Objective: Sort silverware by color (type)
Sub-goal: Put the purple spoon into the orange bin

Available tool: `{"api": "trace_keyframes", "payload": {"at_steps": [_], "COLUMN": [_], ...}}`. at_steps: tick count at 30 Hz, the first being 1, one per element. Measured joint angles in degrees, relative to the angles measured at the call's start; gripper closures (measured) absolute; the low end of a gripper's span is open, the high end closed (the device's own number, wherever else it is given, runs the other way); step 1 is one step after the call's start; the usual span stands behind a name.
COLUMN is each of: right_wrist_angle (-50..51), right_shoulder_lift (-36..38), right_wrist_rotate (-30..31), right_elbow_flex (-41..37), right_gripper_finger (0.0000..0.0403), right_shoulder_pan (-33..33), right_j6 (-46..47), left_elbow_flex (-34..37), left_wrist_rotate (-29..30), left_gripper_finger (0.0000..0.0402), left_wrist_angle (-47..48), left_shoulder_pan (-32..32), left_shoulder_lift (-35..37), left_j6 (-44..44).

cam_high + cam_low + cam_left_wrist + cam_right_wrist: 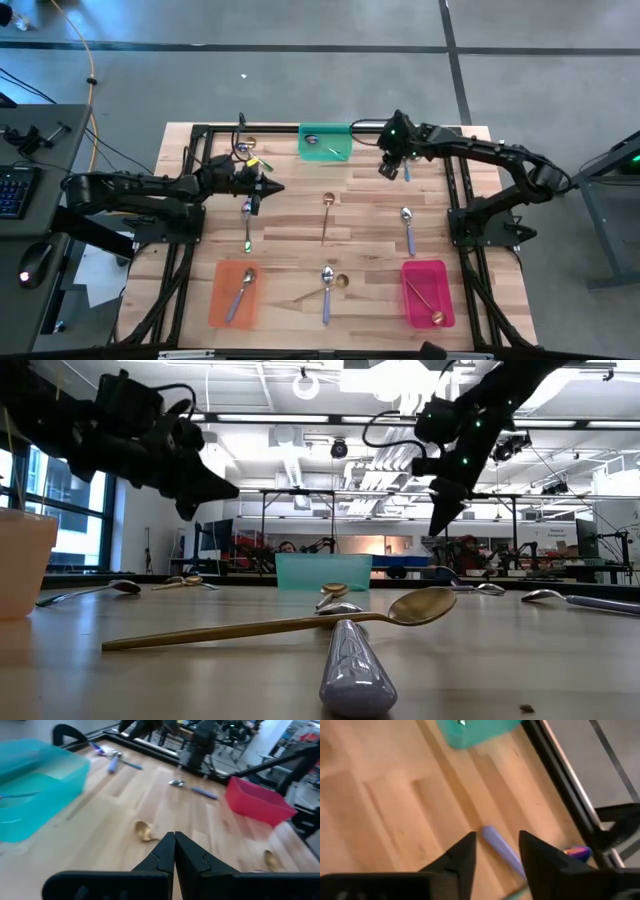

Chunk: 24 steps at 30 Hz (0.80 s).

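My left gripper is shut and empty. It hovers over the table's left middle, above an iridescent spoon, with a gold spoon lying ahead of it. My right gripper is open, raised near the far edge beside the green tray. A lavender-handled spoon lies flat on the wood below its fingers. Other spoons lie flat on the table: a gold one, a silver one, and a crossed silver and gold pair.
The green tray holds a spoon, the orange tray holds a silver one, and the pink tray holds a gold one. More spoons lie at the far left. A black frame borders the tabletop. Bare wood shows in the middle.
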<state>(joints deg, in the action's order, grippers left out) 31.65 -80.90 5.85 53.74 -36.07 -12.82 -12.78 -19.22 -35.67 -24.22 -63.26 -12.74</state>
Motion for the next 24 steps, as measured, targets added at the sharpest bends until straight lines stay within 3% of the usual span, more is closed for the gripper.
{"api": "trace_keyframes", "payload": {"at_steps": [6, 16, 24], "right_wrist_angle": [1.0, 4.3, 5.6], "right_shoulder_lift": [-2.7, -15.3, -21.1], "right_wrist_rotate": [-4.6, -6.3, -6.4], "right_elbow_flex": [-0.2, 1.4, 3.5], "right_gripper_finger": [0.0225, 0.0222, 0.0238], "right_shoulder_pan": [-7.4, -11.4, -12.3], "right_j6": [-3.8, -12.8, -13.2], "left_elbow_flex": [0.0, 0.0, 0.0], "left_wrist_rotate": [-3.4, -5.8, -5.8], "left_gripper_finger": [0.0401, 0.0401, 0.0401], "left_wrist_angle": [-2.5, -4.6, -5.0], "left_shoulder_pan": [-5.2, -10.0, -11.7], "left_shoulder_lift": [-2.8, -8.5, -10.7], "left_j6": [1.0, 1.0, 2.5]}}
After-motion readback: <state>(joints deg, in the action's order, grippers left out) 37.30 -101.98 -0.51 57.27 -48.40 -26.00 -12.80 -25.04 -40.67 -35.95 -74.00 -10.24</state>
